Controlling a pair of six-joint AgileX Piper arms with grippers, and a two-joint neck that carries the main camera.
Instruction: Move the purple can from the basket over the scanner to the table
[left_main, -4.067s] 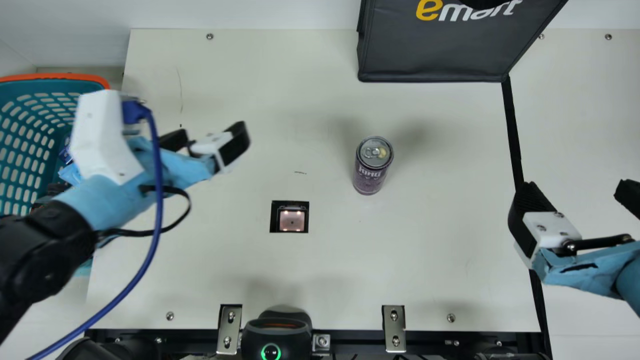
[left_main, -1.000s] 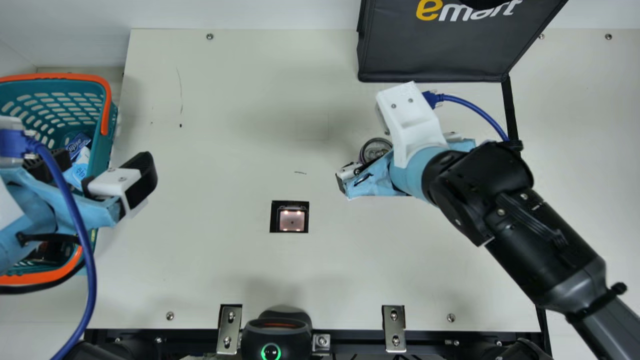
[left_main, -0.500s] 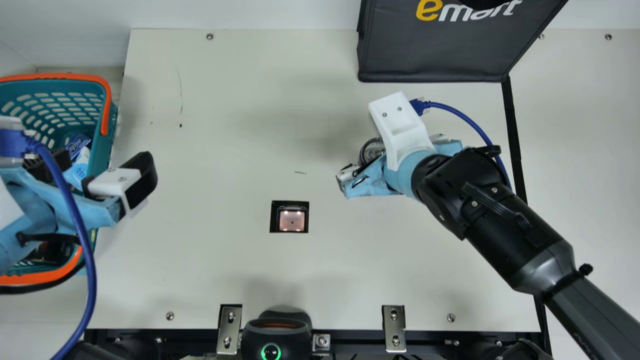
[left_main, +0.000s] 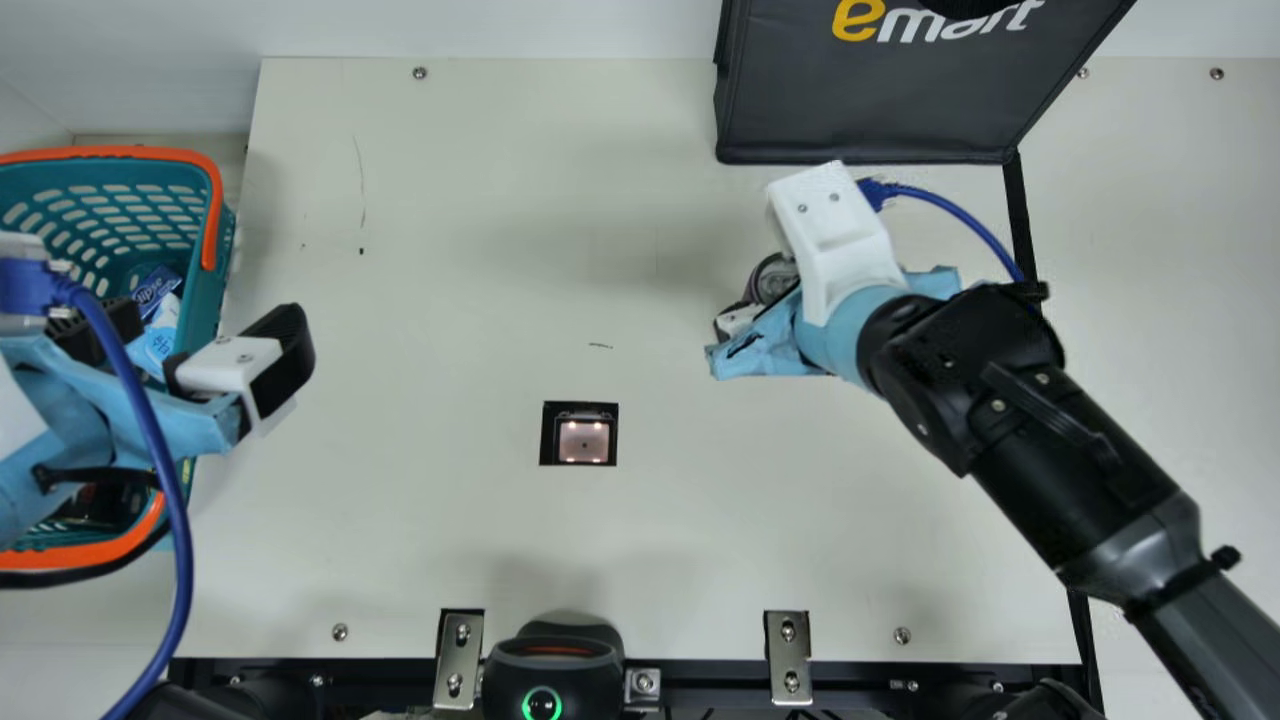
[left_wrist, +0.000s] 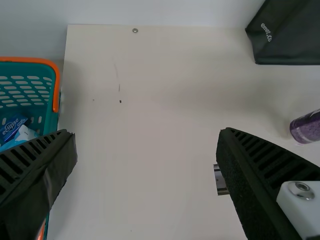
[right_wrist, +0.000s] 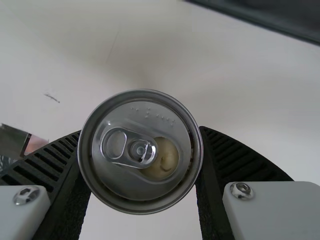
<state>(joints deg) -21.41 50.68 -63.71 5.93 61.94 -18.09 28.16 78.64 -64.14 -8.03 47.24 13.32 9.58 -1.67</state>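
Well, in the main view we have our left gripper (left_main: 195, 335) spread over the basket's (left_main: 130, 153) side, the scanner (left_main: 584, 436), and the bag (left_main: 870, 100) beyond our right gripper (left_main: 738, 320), which, in the right wrist view, clasps the purple can (right_wrist: 120, 172).

Two ribbed fingers (left_wrist: 255, 167) stand apart; beyond them are the basket (left_wrist: 30, 60) and the purple can (left_wrist: 307, 128), seemingly upright.

Take the scanner (left_main: 584, 442), set in the table (left_main: 450, 540), as your clock's centre. You have the basket (left_main: 110, 153) between nine and ten o'clock, packets (left_main: 155, 290) inside it. The can (left_main: 772, 277) sits between one and two; from there, your bag (left_main: 880, 110) is near, towards one.
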